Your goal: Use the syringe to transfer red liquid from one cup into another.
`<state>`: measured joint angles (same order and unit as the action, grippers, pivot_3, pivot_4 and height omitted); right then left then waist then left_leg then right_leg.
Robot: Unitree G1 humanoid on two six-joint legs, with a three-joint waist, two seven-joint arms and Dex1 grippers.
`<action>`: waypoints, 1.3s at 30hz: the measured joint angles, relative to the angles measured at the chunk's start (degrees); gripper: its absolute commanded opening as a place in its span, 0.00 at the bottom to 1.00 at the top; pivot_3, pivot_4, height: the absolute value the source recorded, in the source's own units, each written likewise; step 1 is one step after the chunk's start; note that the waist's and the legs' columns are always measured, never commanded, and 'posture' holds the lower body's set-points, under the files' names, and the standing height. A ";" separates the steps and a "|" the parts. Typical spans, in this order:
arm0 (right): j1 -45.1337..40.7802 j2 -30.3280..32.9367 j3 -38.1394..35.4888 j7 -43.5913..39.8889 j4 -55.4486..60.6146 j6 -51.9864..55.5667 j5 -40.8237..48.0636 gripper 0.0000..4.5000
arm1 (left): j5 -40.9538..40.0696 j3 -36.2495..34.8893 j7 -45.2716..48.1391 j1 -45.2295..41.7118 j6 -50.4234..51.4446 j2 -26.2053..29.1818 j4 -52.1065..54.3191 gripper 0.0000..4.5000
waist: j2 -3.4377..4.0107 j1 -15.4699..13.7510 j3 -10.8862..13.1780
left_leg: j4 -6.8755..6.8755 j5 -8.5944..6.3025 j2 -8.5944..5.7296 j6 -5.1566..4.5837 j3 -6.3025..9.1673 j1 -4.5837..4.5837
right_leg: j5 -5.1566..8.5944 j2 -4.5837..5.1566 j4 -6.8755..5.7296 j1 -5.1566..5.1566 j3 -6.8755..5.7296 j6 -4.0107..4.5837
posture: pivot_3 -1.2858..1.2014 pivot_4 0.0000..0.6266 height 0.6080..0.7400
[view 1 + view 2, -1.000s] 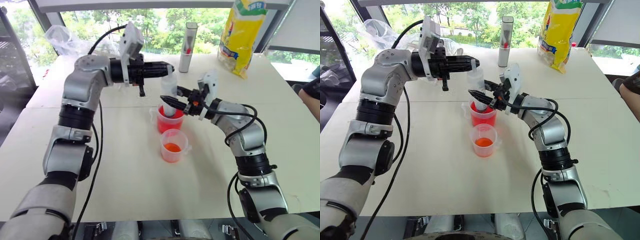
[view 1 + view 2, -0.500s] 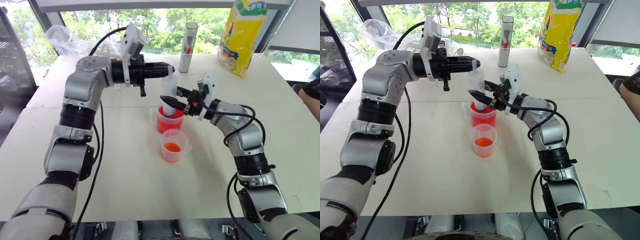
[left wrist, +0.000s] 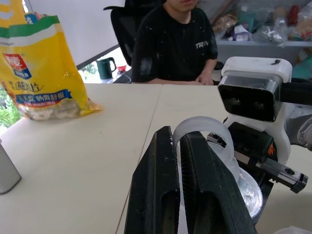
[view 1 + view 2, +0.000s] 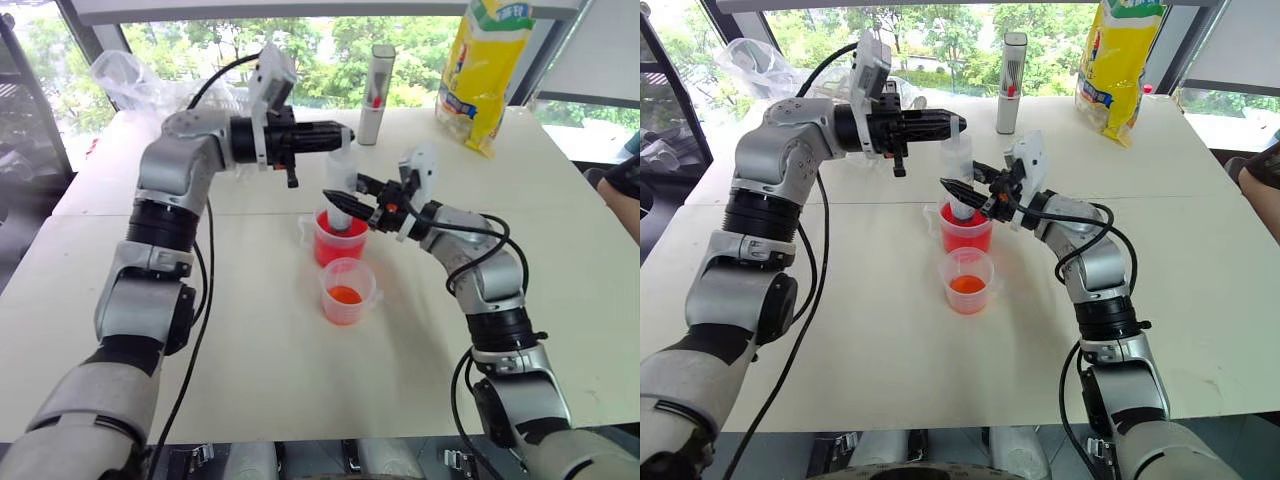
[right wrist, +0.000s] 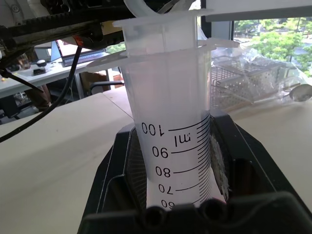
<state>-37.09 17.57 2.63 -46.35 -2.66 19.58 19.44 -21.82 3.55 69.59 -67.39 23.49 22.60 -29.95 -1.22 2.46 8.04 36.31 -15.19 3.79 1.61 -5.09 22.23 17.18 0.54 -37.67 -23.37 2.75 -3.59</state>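
The syringe [image 4: 341, 180] stands upright with its tip down in the taller clear cup [image 4: 340, 243], which holds red liquid [image 4: 338, 250]. My right gripper [image 4: 336, 199] comes in from the right and is shut on the graduated barrel [image 5: 170, 131]. My left gripper [image 4: 345, 132] reaches level from the left and is shut on the plunger ring [image 3: 200, 127] at the top. Just in front of the taller cup stands the smaller flared cup [image 4: 348, 293], with a little orange-red liquid at its bottom.
A grey upright tube [image 4: 377, 80] and a yellow bag [image 4: 485, 65] stand at the table's far side, with a crumpled clear plastic bag [image 4: 125, 75] at the far left. A person [image 3: 175, 44] sits at the table's right edge.
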 measured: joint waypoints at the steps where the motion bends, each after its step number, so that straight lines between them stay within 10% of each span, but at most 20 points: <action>1: 0.16 -0.15 0.00 0.02 -0.08 -0.01 -0.01 0.31 | 0.01 0.00 0.03 -0.05 -0.02 -0.03 -0.30 0.01 | 0.00 0.00 0.00 | 0.00 0.00 0.00 0.00 0.00 0.00 | 0.00 0.00 0.00 0.00 0.00 0.00 | 0.52 0.24 1.00; 29: 0.84 -0.50 0.08 0.27 -0.93 -0.49 -0.17 0.31 | 0.04 -0.58 0.11 -1.95 -0.27 -0.09 -1.60 0.01 | 0.00 0.03 0.00 | 0.01 0.01 0.00 0.01 0.00 0.00 | 0.00 0.00 -0.02 0.00 0.00 0.00 | 0.52 0.24 1.00; 39: -0.43 0.37 1.20 -1.92 0.26 0.10 -0.10 0.31 | 0.04 -2.59 -1.82 -1.53 -0.01 1.63 0.06 0.97 | 0.00 0.01 0.00 | 0.01 0.01 0.00 0.02 0.00 0.00 | 0.00 0.01 -0.04 0.00 0.00 0.00 | 0.52 0.24 1.00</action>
<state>-37.52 17.94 3.83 -48.27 -2.40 19.68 19.34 -21.78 0.95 67.77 -68.92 23.48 24.23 -29.89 -1.22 2.47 8.04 36.32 -15.18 3.78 1.63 -5.09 22.23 17.18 0.55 -37.71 -23.37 2.75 -3.59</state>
